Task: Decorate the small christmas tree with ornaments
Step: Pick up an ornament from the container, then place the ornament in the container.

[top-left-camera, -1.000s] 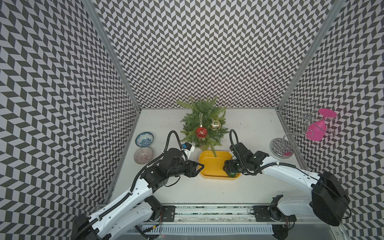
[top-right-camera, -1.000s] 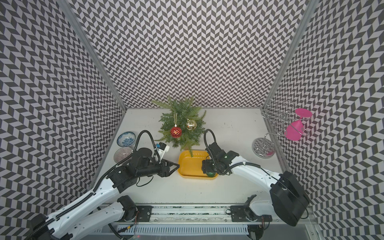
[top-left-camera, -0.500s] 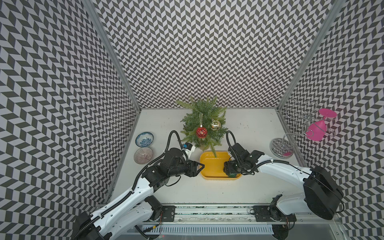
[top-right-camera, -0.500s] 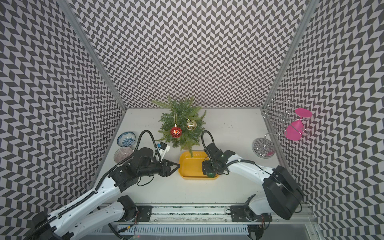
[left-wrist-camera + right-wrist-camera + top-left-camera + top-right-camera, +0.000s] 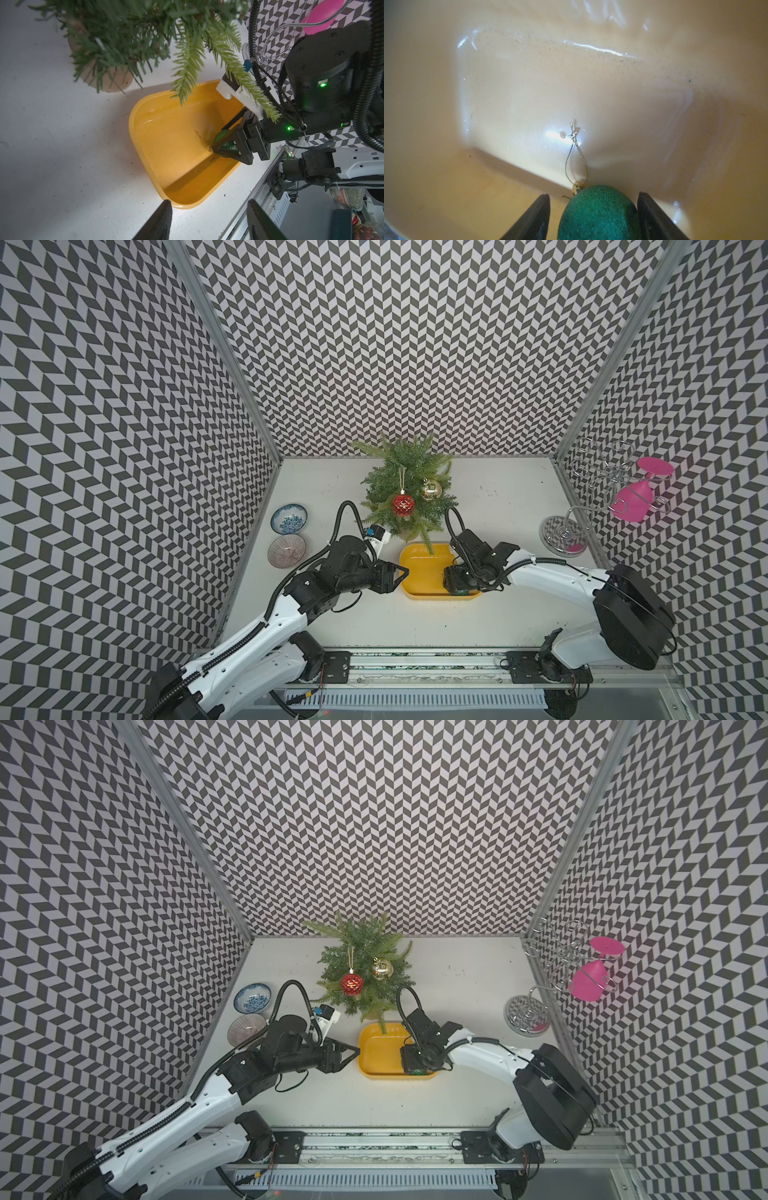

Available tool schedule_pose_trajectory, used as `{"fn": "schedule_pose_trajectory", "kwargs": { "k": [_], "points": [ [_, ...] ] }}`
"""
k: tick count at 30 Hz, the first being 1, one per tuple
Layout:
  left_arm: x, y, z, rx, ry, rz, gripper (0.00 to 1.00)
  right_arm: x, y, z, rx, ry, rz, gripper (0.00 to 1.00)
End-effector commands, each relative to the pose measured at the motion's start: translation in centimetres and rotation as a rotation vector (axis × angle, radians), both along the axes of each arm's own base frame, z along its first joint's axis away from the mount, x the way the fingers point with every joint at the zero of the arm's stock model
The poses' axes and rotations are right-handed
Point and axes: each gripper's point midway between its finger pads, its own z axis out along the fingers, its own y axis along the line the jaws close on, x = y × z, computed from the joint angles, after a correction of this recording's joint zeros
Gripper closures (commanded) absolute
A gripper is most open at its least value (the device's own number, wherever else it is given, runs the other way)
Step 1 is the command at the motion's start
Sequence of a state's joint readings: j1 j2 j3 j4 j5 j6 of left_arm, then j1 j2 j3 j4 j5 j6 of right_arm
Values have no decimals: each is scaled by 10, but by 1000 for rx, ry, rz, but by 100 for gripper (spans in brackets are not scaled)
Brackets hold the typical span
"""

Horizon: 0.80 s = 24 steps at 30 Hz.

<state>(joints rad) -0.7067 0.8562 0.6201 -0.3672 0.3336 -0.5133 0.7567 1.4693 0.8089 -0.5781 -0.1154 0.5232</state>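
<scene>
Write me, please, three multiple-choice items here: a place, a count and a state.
1. Where is the glittery green round bauble? A hanging up; B in the yellow plastic tray; C airborne.
2. How many baubles hang on the small green artificial tree? A one; B three; C two.
3. The left gripper is: A open, empty; B shut on a bauble; C shut on the tray.
Answers: 1 B, lies there between the right gripper's jaws; 2 C, a faceted red bauble and a shiny gold bauble; 3 A, jaws apart, nothing between.
</scene>
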Motion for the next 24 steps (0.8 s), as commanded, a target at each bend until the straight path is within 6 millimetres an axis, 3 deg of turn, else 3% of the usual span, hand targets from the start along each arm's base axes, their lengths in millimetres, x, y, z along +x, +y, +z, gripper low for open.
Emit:
{"fn": "schedule_pose_trajectory", "kwargs": {
  "k": [1, 10, 17, 24],
  "points": [
    [3, -2, 5, -9, -34, -4, 40, 8, 5, 2, -4, -38, 7, 34],
    [3, -2, 9, -11, -42, -4, 40, 12, 3, 4, -24, -63, 6, 40],
    [5, -3, 10, -10, -45, -4, 40, 29, 10, 25, -16, -136, 2, 41],
    [5, -3, 12, -14, -46, -3, 41, 57, 33, 54, 69, -232, -17, 41]
  ]
}}
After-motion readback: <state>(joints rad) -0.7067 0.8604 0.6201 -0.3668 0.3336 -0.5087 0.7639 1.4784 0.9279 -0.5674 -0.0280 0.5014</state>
